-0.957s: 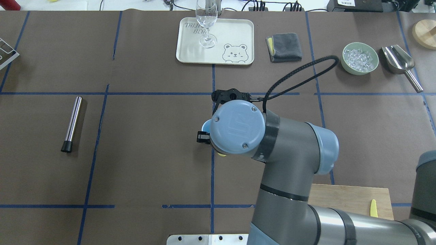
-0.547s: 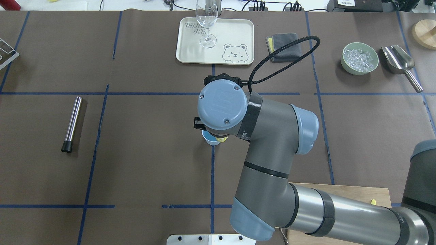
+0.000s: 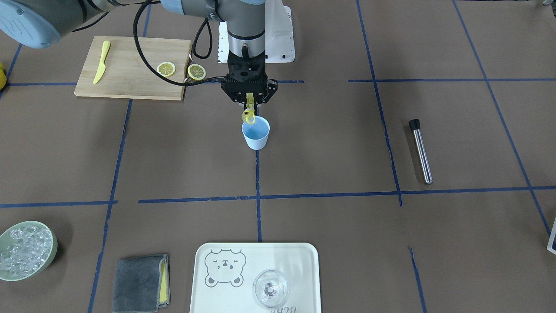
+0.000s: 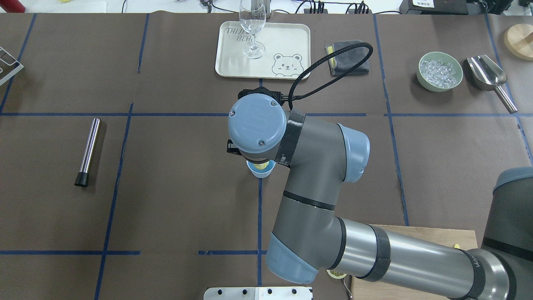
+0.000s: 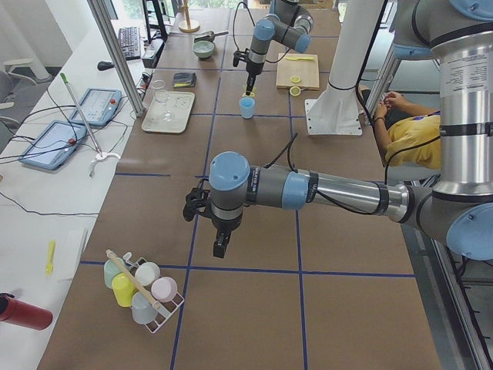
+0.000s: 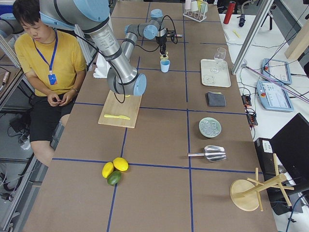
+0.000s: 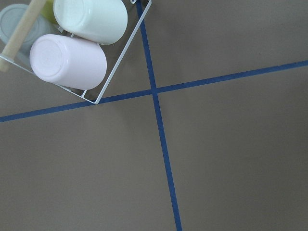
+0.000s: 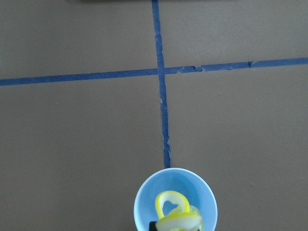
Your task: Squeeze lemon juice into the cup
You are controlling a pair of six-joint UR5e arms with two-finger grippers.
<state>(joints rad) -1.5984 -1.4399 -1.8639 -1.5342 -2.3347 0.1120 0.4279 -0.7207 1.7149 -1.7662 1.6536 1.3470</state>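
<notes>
The light-blue cup [image 3: 256,134] stands upright on the brown table at a blue tape line. My right gripper [image 3: 249,104] points straight down just above its mouth and is shut on a folded yellow lemon slice [image 3: 248,115] that hangs over the cup's rim. In the right wrist view the lemon slice [image 8: 173,212] sits over the open cup [image 8: 144,199]. In the overhead view the wrist hides the gripper; the cup [image 4: 260,171] and a bit of lemon [image 4: 261,166] peek out below it. My left gripper [image 5: 219,245] hangs over bare table; I cannot tell its state.
A cutting board [image 3: 130,87] holds one lemon slice [image 3: 166,68] and a yellow knife [image 3: 100,67], with another slice just beside the board. A tray [image 3: 295,261] with a clear glass [image 3: 270,288], a grey cloth [image 3: 139,282], a bowl of ice [image 3: 26,250], a metal muddler [image 3: 420,150] and a cup rack [image 7: 72,48] lie around.
My right arm has swung left and away from the robot, carrying the lemon slice from beside the cup to over its mouth.
</notes>
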